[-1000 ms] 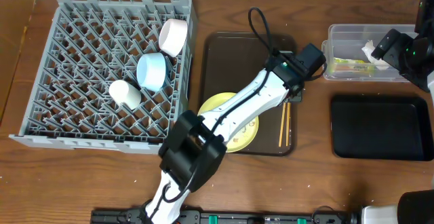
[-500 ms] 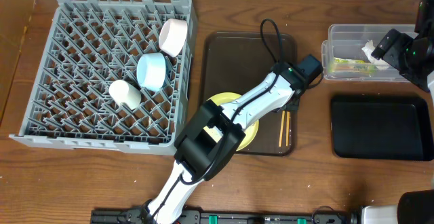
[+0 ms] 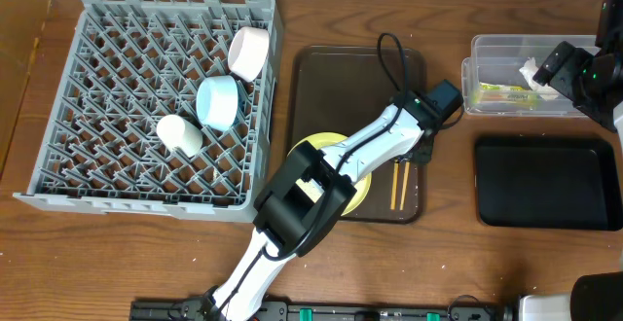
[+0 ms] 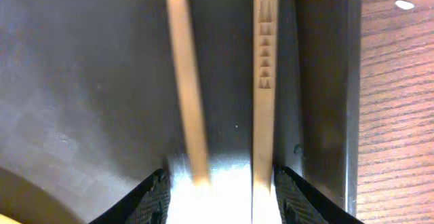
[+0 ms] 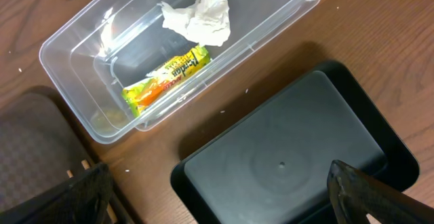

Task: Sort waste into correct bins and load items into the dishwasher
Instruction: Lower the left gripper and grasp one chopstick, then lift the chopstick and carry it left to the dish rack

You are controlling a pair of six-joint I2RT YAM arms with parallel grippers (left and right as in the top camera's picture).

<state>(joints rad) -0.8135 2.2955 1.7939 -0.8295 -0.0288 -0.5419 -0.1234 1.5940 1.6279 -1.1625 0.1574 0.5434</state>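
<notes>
Two wooden chopsticks [image 4: 186, 81] lie side by side on the dark brown tray [image 3: 331, 88], right of the yellow plate [image 3: 356, 191]. My left gripper [image 4: 220, 197] is low over them and open, a finger on each outer side; the right finger almost touches the carved stick [image 4: 264, 81], and a gap remains on the left. In the overhead view the chopsticks [image 3: 397, 185] stick out below the left wrist. My right gripper [image 5: 217, 197] hangs open and holds nothing, over the black tray [image 5: 291, 142]. The clear tub [image 5: 74, 81] holds the white tissue [image 5: 200, 13] and the wrapper [image 5: 166, 75].
The grey dish rack [image 3: 97, 88] at the left holds a light blue bowl [image 3: 218, 102], a pinkish-white bowl [image 3: 248, 53] and a cream cup [image 3: 178, 134]. The black tray [image 3: 545, 180] lies below the clear tub [image 3: 487, 49] at the right.
The left arm reached a little farther right over the chopsticks and its jaws narrowed. The chopsticks shifted slightly left on the brown tray. The right arm stayed still.
</notes>
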